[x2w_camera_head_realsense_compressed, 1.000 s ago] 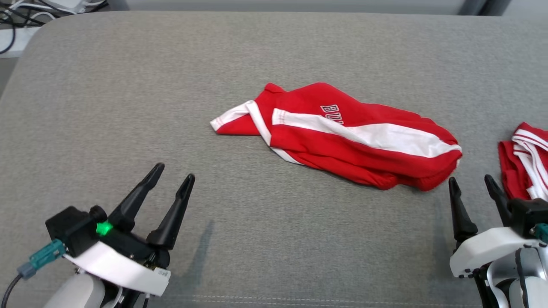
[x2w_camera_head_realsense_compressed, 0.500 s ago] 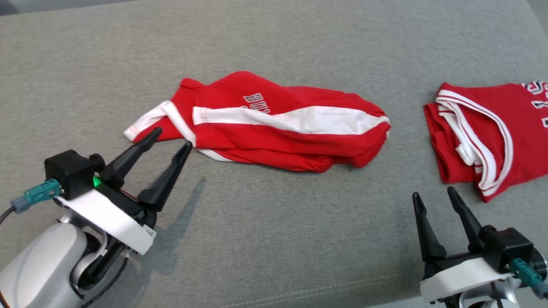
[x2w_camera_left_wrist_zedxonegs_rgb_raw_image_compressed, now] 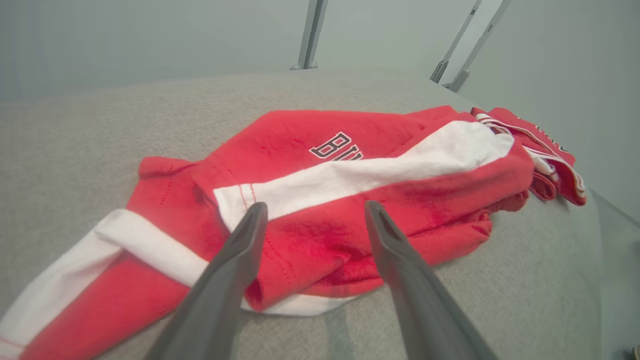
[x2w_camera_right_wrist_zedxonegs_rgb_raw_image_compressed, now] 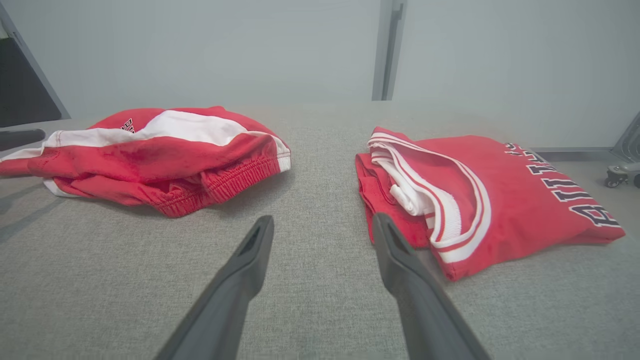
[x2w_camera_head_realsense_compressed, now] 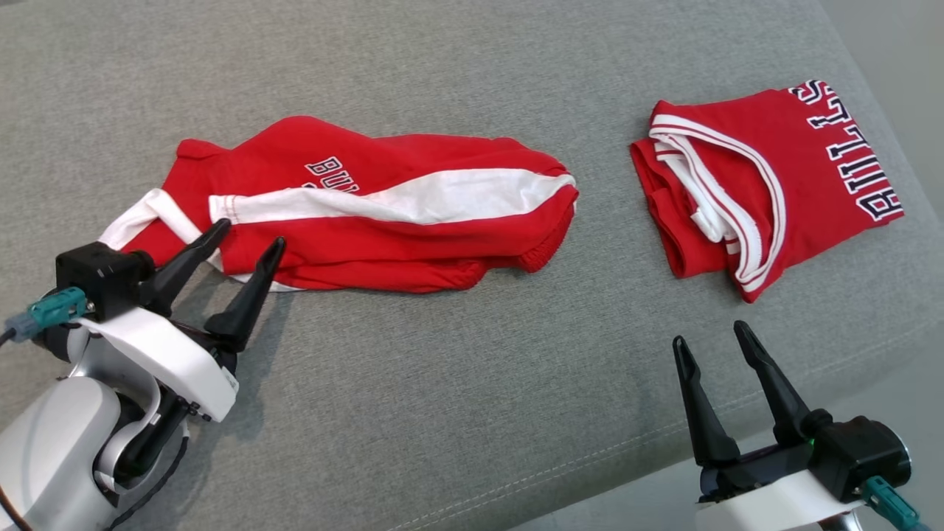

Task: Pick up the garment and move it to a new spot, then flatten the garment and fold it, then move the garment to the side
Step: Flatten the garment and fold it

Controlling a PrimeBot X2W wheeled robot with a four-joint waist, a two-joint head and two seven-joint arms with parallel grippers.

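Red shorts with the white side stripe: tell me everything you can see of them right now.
The red shorts with a white side stripe look like soft knit, crumpled and loosely doubled over, lying on the grey fabric surface. Partial lettering shows on top; the elastic waistband points to the robot's right, white-trimmed hems to its left. The open left claw sits at the hem end; contact is unclear.

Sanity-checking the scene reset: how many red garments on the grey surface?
2. The crumpled shorts lie at the left, by the left gripper; the folded jersey lies at the right, past the right gripper. More could lie outside the frame.
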